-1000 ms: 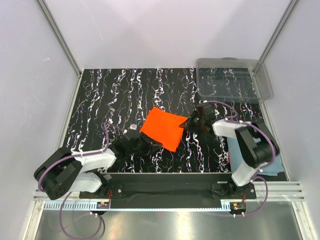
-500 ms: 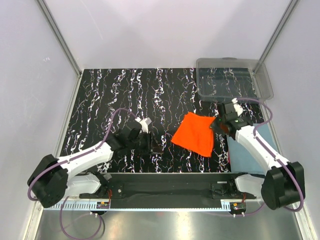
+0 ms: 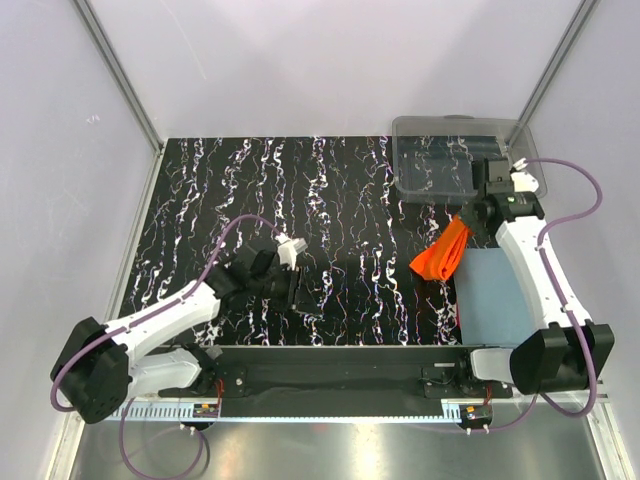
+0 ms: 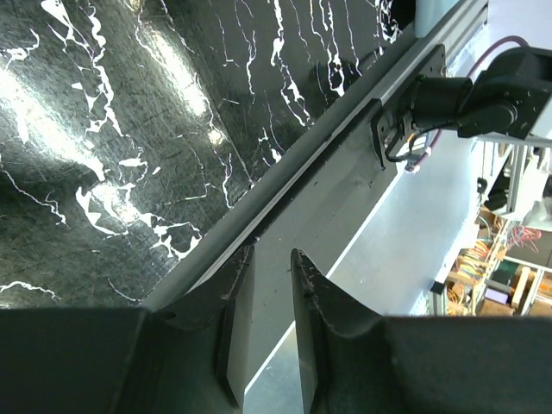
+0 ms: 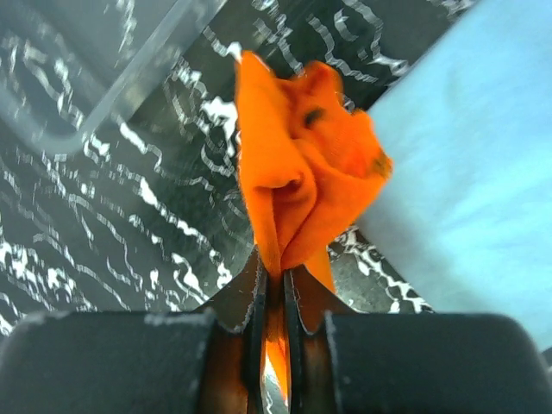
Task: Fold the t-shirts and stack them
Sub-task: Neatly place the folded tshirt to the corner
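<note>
Stacking: R gripper (image 3: 476, 213) clamped on orange tee (image 3: 443, 255), just left of blue-grey tee (image 3: 498, 300); next, lay it flat on top; L gripper (image 4: 272, 259) empty, slightly apart.

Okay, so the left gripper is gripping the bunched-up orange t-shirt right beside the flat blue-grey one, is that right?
Not quite: it is the right gripper that is shut on the orange t-shirt, as the right wrist view shows. The left gripper holds nothing. The rest stands: the shirt is bunched up beside the flat blue-grey t-shirt.
</note>
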Robot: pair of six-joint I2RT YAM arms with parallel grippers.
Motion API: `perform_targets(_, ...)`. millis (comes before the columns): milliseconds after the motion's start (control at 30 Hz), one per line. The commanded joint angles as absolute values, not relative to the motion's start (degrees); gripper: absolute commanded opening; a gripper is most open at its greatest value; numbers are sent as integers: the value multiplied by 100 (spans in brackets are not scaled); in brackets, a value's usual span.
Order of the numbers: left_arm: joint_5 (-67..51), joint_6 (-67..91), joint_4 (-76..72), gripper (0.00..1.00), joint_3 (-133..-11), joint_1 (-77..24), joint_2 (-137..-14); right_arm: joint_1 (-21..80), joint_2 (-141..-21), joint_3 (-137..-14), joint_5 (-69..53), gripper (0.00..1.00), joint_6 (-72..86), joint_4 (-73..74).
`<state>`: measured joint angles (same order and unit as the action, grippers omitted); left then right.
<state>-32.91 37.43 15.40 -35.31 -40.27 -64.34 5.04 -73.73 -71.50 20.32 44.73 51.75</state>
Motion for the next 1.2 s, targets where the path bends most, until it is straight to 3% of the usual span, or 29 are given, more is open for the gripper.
perform_targets(0, -3770, 3463, 1556, 27, -3771, -3903, -6433, 220, -7506, -7716, 2391, 0, 4526, 5616)
perform_targets(600, -4315, 3103, 1740, 25, -3718, -3323, -6583, -1133, -7866, -8903, 1802, 0, 3806, 5836)
perform_targets(1167, -4605, 2953, 1749, 24, -3823, -3199, -6934, -1872, -7418, -8526, 1564, 0, 3428, 5968)
